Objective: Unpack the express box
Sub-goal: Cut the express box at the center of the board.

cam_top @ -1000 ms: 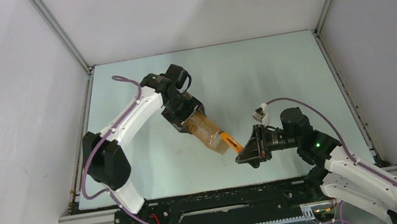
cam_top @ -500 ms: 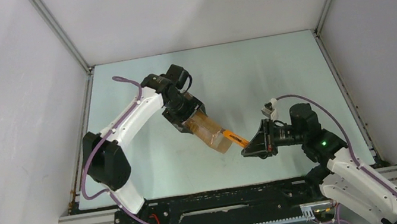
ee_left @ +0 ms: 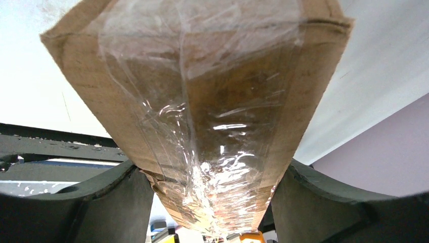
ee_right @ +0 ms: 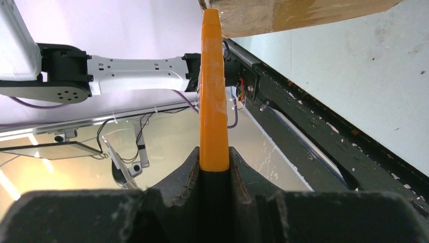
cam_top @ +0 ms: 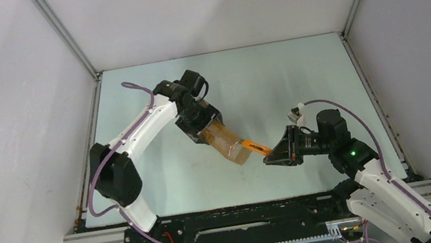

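Note:
My left gripper (cam_top: 204, 128) is shut on the express box (cam_top: 228, 143), a brown cardboard parcel with clear tape seams, and holds it tilted above the table. The left wrist view shows the box (ee_left: 202, 101) pinched between both fingers (ee_left: 101, 202). My right gripper (cam_top: 277, 154) is shut on the orange utility knife (cam_top: 258, 149). The knife's tip touches the box's lower right end. In the right wrist view the knife (ee_right: 212, 101) runs up from my gripper (ee_right: 214, 169) to the box corner (ee_right: 283, 12). No label shows.
The pale green table (cam_top: 298, 82) is walled in by white panels and metal frame posts (cam_top: 65, 34). A black rail (cam_top: 247, 211) runs along the near edge by the arm bases.
My right gripper has drawn back to the right and slightly up with the knife, which now lies flatter, its tip still at the box's end. The left arm and box have held still.

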### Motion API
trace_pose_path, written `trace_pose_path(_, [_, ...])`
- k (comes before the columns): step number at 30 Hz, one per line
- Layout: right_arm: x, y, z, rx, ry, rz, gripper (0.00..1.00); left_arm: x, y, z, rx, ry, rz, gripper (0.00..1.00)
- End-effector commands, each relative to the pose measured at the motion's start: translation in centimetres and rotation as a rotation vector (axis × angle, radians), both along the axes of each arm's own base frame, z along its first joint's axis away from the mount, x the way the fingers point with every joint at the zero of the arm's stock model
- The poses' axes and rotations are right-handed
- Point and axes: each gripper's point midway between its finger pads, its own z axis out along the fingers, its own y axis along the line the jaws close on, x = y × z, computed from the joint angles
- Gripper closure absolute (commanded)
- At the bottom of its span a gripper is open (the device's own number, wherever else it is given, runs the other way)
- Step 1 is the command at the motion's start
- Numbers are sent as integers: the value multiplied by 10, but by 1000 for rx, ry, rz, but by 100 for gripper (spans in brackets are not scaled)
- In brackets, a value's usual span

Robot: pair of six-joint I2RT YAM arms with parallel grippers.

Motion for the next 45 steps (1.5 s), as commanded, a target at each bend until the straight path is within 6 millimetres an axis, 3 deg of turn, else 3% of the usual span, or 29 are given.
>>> trace_pose_path(1, [37,-3,12,-30,-93,-139,100,-25,3,-2,14,58,-41,50])
trace_pose_path(11, [61,-16,3,-129,-128,-275,100,-26,-5,-5,8,64,-60,51])
trace_pose_path(16, [68,-6,10,-80,-141,-246,100,-27,-8,-5,3,66,-65,51])
trace_pose_path(26, [36,11,25,44,-126,5,100,-21,-7,-4,21,79,-64,51])
trace_pose_path(40, [13,7,13,33,-117,142,100,-16,5,0,47,96,-18,53])
trace_pose_path(45, [8,11,18,65,-129,190,100,-16,7,1,54,106,4,54])
